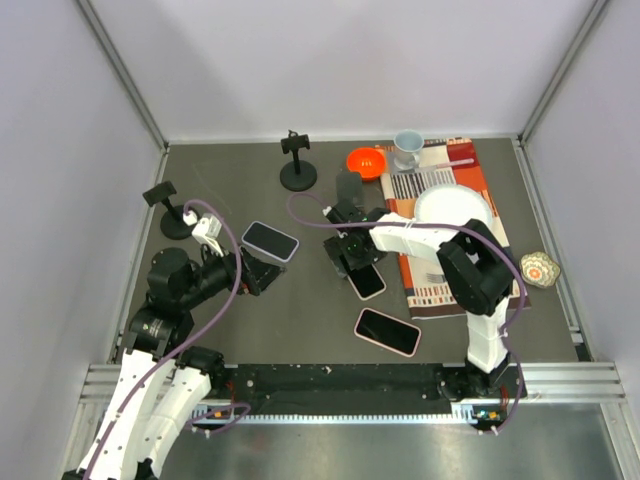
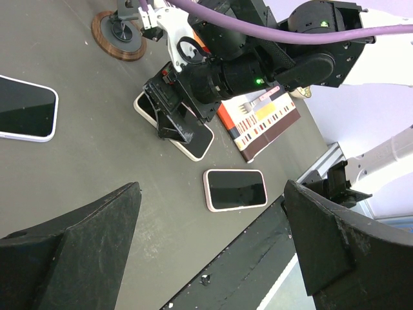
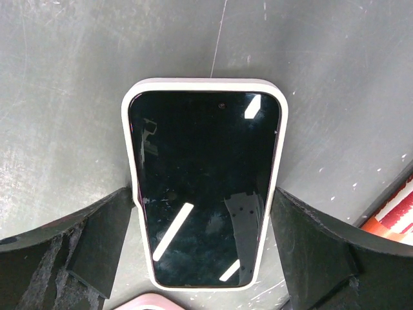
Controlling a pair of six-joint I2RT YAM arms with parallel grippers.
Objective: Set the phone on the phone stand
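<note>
A white-cased phone (image 3: 203,187) lies flat and screen up on the dark table, also in the overhead view (image 1: 368,283) and the left wrist view (image 2: 197,141). My right gripper (image 3: 203,219) straddles it from above, its fingers open just beside both long edges (image 1: 352,255). One black phone stand (image 1: 297,160) is at the back centre. Another stand (image 1: 172,210) is at the left, its round base (image 2: 119,35) also showing. My left gripper (image 2: 213,252) hovers open over bare table, holding nothing (image 1: 262,272).
A pink-cased phone (image 1: 387,331) (image 2: 235,189) lies near the front rail, and another white phone (image 1: 270,240) (image 2: 24,108) lies left of centre. A striped cloth (image 1: 440,270) on the right carries a white plate (image 1: 452,205). An orange bowl (image 1: 367,162), a cup (image 1: 407,148) and a small patterned bowl (image 1: 538,268) stand nearby.
</note>
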